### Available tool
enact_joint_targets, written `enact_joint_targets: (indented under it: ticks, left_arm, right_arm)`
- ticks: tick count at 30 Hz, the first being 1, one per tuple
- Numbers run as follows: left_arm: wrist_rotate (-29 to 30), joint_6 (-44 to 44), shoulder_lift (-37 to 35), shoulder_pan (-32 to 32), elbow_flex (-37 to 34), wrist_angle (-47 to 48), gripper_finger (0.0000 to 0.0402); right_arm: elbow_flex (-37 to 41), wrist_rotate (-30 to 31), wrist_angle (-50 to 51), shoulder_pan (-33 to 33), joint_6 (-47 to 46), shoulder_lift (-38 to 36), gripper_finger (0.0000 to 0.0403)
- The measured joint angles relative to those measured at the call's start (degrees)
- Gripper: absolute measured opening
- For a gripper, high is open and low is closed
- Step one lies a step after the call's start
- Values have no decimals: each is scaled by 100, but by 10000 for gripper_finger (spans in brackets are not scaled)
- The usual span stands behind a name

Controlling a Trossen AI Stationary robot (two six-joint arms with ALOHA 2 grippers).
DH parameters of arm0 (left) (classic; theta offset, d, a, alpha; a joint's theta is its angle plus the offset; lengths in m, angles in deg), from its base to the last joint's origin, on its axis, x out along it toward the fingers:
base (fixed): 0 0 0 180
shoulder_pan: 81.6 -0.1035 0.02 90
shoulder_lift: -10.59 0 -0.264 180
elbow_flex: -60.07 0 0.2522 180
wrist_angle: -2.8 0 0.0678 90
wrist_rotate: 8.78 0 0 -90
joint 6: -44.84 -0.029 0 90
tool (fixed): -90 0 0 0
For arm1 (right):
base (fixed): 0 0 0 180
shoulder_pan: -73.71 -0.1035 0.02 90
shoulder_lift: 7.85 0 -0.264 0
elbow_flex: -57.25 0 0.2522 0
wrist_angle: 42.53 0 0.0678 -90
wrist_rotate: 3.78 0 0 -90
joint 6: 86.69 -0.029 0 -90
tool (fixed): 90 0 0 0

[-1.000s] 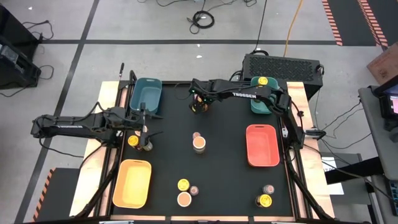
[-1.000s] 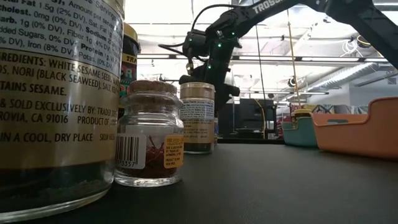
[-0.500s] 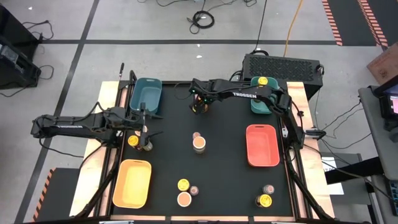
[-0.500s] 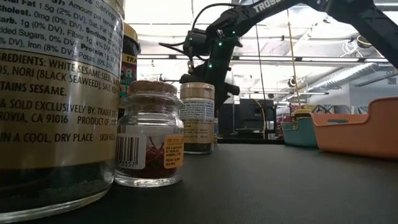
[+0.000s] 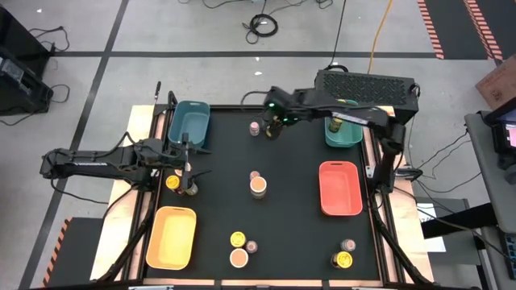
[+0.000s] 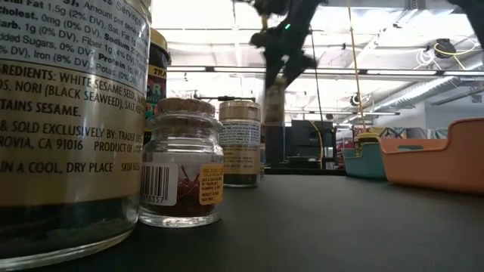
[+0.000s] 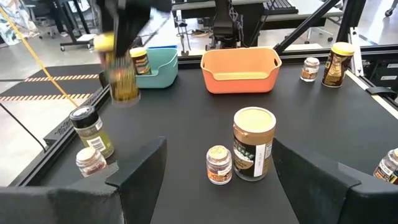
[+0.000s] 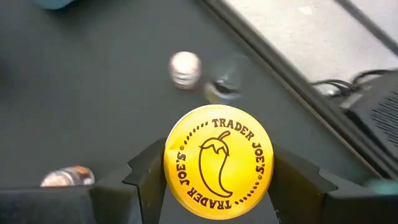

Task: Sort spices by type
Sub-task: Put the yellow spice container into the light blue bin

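Right hand (image 8: 217, 186) grips a yellow-lidded jar (image 8: 217, 160) aloft near the desk's (image 5: 298, 234) far edge — open desk below, pinkish-lidded jar (image 5: 255, 128) beside.

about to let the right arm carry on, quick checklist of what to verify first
1. Right gripper shut on the yellow-lidded jar: ok.
2. Jar lifted off the table: ok, it hangs in the air in the low view.
3. Teal tray on the right already holds a yellow-lidded jar: ok.
4. Jar hanging straight: cannot tell, blurred.
5. Left gripper open, out of the way near the left edge: ok.
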Motion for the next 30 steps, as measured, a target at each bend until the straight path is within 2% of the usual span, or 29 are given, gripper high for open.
enact_joint_targets:
  ticks: [6, 11, 17, 22, 30]
  left_arm:
    - [0, -2, 0, 0, 0, -3, 290]
    - [0, 2, 0, 0, 0, -10, 290]
    - [0, 4, 0, 0, 0, -8, 290]
    - [-2, 7, 0, 0, 0, 1, 290]
    - [-2, 9, 0, 0, 0, 99, 290]
  right_arm:
    - [-4, 1034, 1183, 74, -554, -804, 216]
    - [-4, 1419, 2098, 412, -1030, -1161, 216]
    - [-4, 1734, 2708, 977, -1213, -1308, 217]
    - [434, 1789, 2603, 1461, -1199, -1552, 217]
    - [2115, 1631, 1549, 2315, -1078, -2402, 217]
